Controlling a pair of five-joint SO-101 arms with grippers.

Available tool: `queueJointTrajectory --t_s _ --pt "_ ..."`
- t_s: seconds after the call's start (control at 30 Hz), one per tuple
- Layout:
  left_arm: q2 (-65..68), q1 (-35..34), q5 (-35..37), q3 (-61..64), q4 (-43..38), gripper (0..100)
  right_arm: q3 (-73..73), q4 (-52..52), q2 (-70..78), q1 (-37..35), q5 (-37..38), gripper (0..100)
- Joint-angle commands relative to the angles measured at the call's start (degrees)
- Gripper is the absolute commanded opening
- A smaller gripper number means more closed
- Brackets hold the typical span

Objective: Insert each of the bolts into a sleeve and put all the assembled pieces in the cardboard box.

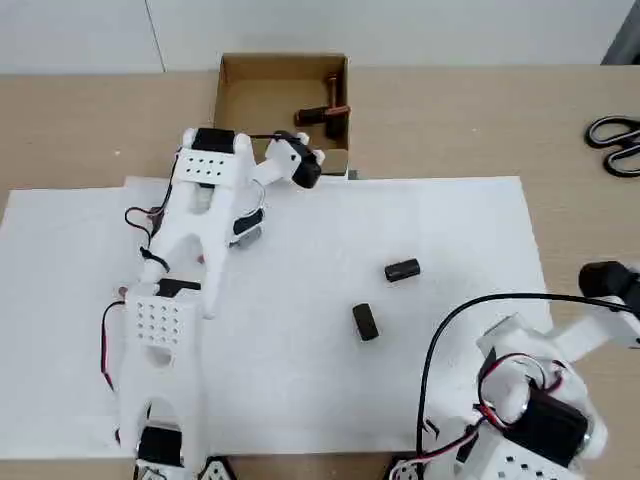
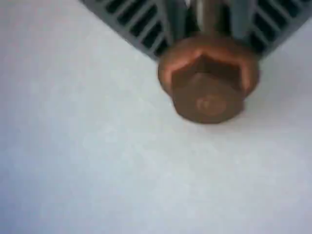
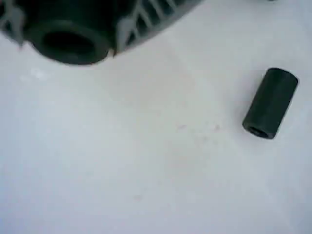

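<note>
My left gripper [image 2: 209, 19] is shut on a copper bolt [image 2: 207, 83], whose hex head faces the camera just above the white sheet. From above, this gripper [image 1: 250, 228] hangs over the sheet a little in front of the cardboard box [image 1: 232, 100]. Assembled bolt-and-sleeve pieces [image 1: 325, 110] lie in the box's right part. My right gripper [image 3: 68, 27] is shut on a black sleeve [image 3: 68, 44], open end toward the camera. Another black sleeve [image 3: 270, 103] lies on the sheet nearby. Two loose sleeves [image 1: 402, 270] [image 1: 365, 322] lie mid-sheet.
A white sheet [image 1: 300, 400] covers the tan table. Scissors [image 1: 615, 140] lie at the far right edge. The right arm [image 1: 530, 410] sits at the sheet's front right corner, with a black cable arching over it.
</note>
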Motion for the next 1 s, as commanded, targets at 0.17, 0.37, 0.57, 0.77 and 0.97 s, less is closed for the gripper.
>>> queueJointTrajectory --t_s 0.17,0.37,0.57,0.77,0.97 --pt "-0.4 -0.1 1.8 -6.9 2.3 0 -0.6 -1.4 -0.4 -0.1 -0.1 0.2" --pt "-9.8 -0.4 11.0 -9.4 2.5 0 -2.4 -3.9 -0.4 -0.2 6.2 0.2" --pt "-28.4 1.2 15.8 -2.5 2.5 0 -6.3 -7.8 -0.2 -8.3 13.3 0.2" --pt "-46.8 4.2 21.5 10.2 2.4 0 -7.1 -9.7 -0.4 -23.8 13.2 0.2" --pt "-64.6 3.8 21.9 23.3 2.4 0 -6.9 -9.9 -0.3 -35.3 13.4 0.2"
